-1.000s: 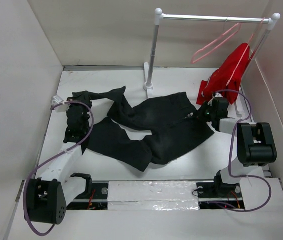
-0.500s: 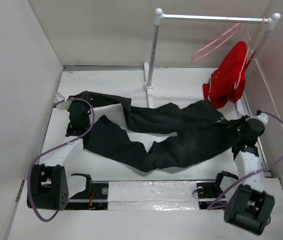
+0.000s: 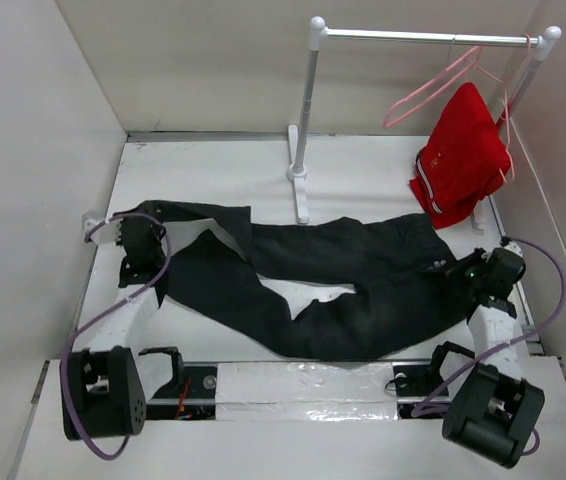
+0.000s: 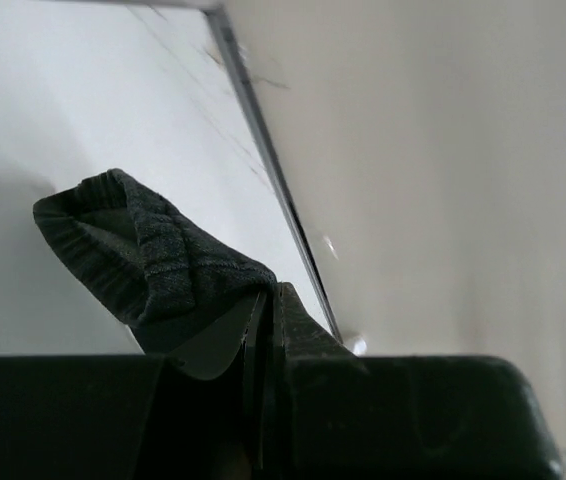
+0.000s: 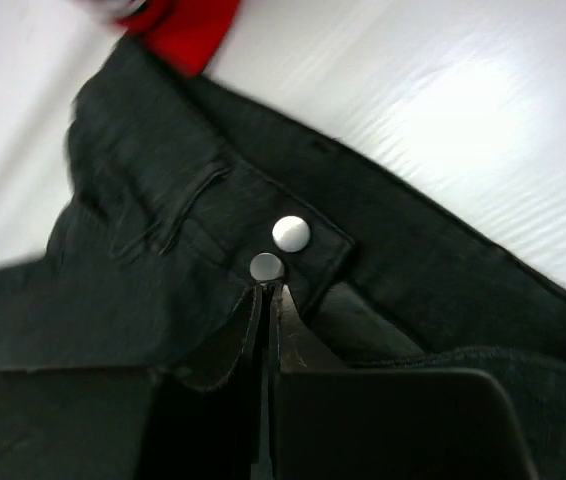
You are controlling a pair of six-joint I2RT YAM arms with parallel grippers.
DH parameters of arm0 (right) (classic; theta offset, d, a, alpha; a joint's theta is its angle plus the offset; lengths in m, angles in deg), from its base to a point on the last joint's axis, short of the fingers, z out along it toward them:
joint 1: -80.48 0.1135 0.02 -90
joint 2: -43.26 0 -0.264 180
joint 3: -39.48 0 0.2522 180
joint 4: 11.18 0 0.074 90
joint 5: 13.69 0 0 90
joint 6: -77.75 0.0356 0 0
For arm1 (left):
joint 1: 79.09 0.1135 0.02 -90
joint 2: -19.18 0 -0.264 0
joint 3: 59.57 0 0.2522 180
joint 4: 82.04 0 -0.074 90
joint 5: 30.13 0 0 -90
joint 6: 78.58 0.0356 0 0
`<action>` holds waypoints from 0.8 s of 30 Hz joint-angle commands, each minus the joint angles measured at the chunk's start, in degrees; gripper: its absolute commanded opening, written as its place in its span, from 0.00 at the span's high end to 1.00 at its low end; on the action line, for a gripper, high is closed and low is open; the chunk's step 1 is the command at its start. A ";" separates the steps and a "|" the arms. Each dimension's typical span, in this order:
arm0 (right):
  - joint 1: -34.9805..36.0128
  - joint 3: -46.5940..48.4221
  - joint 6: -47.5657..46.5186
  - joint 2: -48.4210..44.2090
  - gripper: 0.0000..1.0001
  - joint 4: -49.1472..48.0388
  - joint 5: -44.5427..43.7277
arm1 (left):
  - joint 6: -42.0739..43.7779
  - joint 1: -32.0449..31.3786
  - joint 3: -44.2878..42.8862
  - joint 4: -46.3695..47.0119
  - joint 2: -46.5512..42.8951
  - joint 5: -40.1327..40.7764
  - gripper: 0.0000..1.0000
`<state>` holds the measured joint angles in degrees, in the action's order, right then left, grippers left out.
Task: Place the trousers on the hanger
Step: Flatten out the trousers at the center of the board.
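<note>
Both arms pulling apart versus a second ago: long black fabric trousers (image 3: 343, 275) going from a bunched heap to a stretched span. Right gripper (image 3: 455, 268) swinging out from mid-table to the right side, left gripper (image 3: 131, 232) backing further outward. Bright red garment (image 3: 463, 150) dropping back to hang free.

Top view: trousers lying flat on the white table (image 3: 363, 175), strung between the two sets of jaws. Waist sitting at the right jaws, one leg end at the left jaws, second leg curling back toward the near edge between them. Thin pale-pink triangular hanger (image 3: 429, 88) hanging bare on the white rail (image 3: 413, 37), up and beyond the right jaws, well apart from the cloth.

Left wrist view: jaws clenching on the leg cuff (image 4: 143, 260), ribbed hem bulging out just ahead and left of the tips. Beige back wall (image 4: 443, 150) looming ahead of the jaws to the right.

Right wrist view: jaws pinching the waistband (image 5: 263, 190), fully closed on cloth, tips touching just below the two silver snap buttons (image 5: 291, 233). Red fabric showing far ahead, at the top edge.

My read: still doing the spread-and-straighten step, hanging not started. Next move is likely calling for doubling the legs into a narrow strip. One gripper then needs to be letting go to fetch the hanger off the rail. Risk: cloth slumping once tension drops.
</note>
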<state>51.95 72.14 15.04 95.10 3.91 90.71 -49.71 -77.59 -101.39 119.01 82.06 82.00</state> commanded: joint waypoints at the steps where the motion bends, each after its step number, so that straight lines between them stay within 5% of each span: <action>1: 3.40 1.31 -2.76 -3.85 1.00 7.70 7.31 | -4.26 3.94 3.44 -4.91 -6.52 3.71 1.00; 2: 3.40 2.10 -3.72 -3.24 1.00 9.12 9.14 | -4.53 4.56 3.97 -6.06 -9.93 4.32 1.00; 3: 3.40 3.07 -5.30 -2.71 1.00 10.09 9.60 | -4.79 5.09 4.32 -7.11 -11.70 4.93 0.88; 5: 3.40 2.99 -5.84 -2.70 1.00 10.89 11.52 | -4.27 5.09 3.89 -9.93 -16.52 6.78 0.60; 6: 2.88 2.82 -5.93 -3.05 0.98 11.07 11.62 | -3.57 5.09 2.67 -10.89 -17.60 6.44 0.36; 8: 2.87 2.99 -6.37 -3.58 0.81 12.29 11.97 | -1.03 5.09 1.25 -10.73 -18.57 5.47 0.27; 10: 2.87 4.65 -8.64 -4.54 0.51 13.96 12.59 | 0.12 4.57 -0.94 -10.29 -18.05 2.59 0.25; 11: 2.87 5.88 -9.87 -5.33 0.24 15.62 12.76 | 1.61 3.78 -1.47 -9.85 -17.53 2.05 0.25; 12: 2.87 7.46 -11.19 -5.69 0.17 17.38 12.16 | 1.88 3.08 -1.83 -9.67 -17.35 1.87 0.26; 16: 5.07 10.37 -12.26 -5.61 0.14 15.22 9.06 | 2.50 2.37 -2.36 -7.92 -17.96 0.82 0.32; 21: 8.22 9.93 -8.14 4.37 0.43 -1.31 6.07 | 5.40 -2.10 -3.50 -3.97 -16.64 -4.19 0.36; 24: 14.71 13.16 -6.02 11.51 0.33 -7.21 -0.28 | 4.87 -3.25 -2.97 -0.28 -14.19 -8.67 0.38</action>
<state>62.07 81.12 7.19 102.18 6.20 96.06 -46.52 -79.84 -102.11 112.47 66.39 78.68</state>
